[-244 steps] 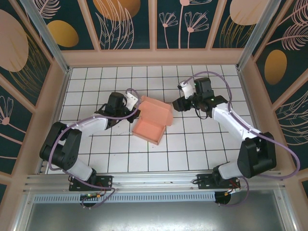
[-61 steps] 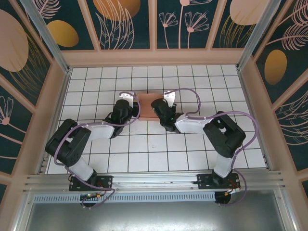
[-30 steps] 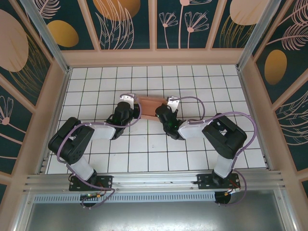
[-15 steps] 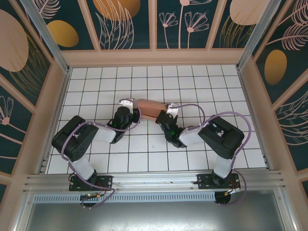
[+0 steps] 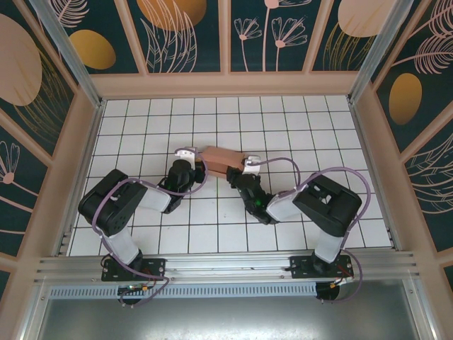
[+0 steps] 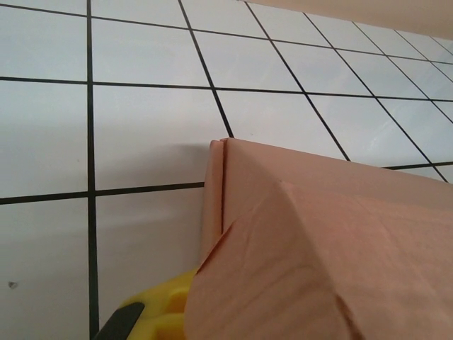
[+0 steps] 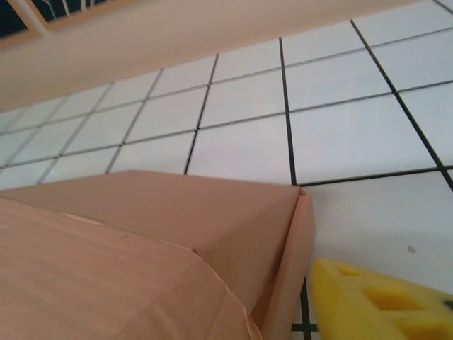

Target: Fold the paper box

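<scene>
The salmon-pink paper box [image 5: 223, 157] stands partly folded, its lid not yet shut, on the white tiles, between my two grippers. My left gripper [image 5: 197, 161] is at its left end. In the left wrist view a flap of the box [image 6: 318, 248] runs down over the jaws, beside one yellow finger [image 6: 152, 315]; the gripper is shut on that card. My right gripper [image 5: 238, 173] is at the box's right end. Its yellow finger [image 7: 375, 304] stands off to the side of the box's corner [image 7: 212, 227], jaws open; the other finger is hidden behind the card.
The floor is white tile with black grid lines [image 5: 226, 227]. A wooden frame with patterned panels walls it in at the back [image 5: 226, 85] and on both sides. Both arms are folded low, with elbows near the front tiles.
My right gripper has opened and let go of the box's right end. The box has settled lower on the tiles. The left gripper stays shut at the left end.
</scene>
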